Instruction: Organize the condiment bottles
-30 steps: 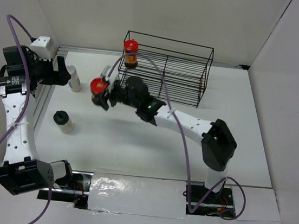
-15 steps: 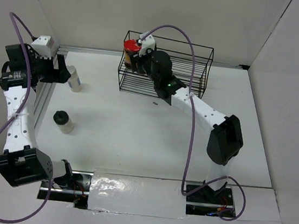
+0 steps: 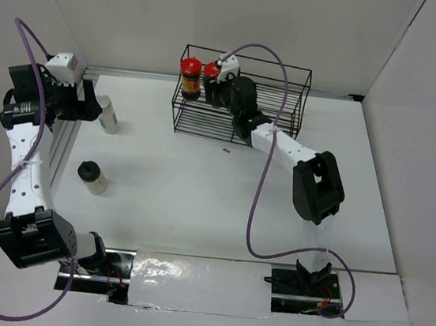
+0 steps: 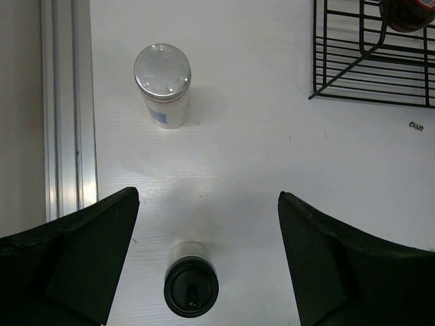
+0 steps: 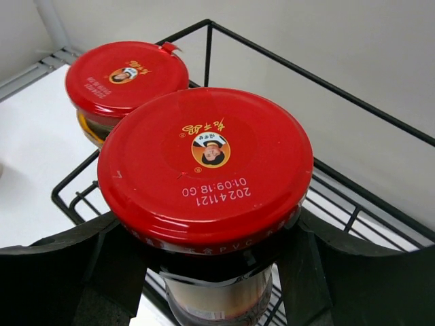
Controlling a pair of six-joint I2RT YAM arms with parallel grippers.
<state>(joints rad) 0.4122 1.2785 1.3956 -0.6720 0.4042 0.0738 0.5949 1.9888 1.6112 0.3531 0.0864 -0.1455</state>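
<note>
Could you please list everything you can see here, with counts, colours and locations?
jars: two, brown with red lids, side by side at the rack's left end; the right one is gripped
white bottle: one, bluish label, table's far left
black-capped bottle: one, pale, left side, nearer the arms
rack: one, black wire, far centre
table: one, white
cables: two, purple, one per arm
left hand: black, open, over the table's left side
right hand: black, shut on a jar

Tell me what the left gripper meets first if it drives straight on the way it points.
Probably the pale bottle with the black cap, standing on the table between the open jaws. Depth is unclear, so it could land on bare table beside it.
</note>
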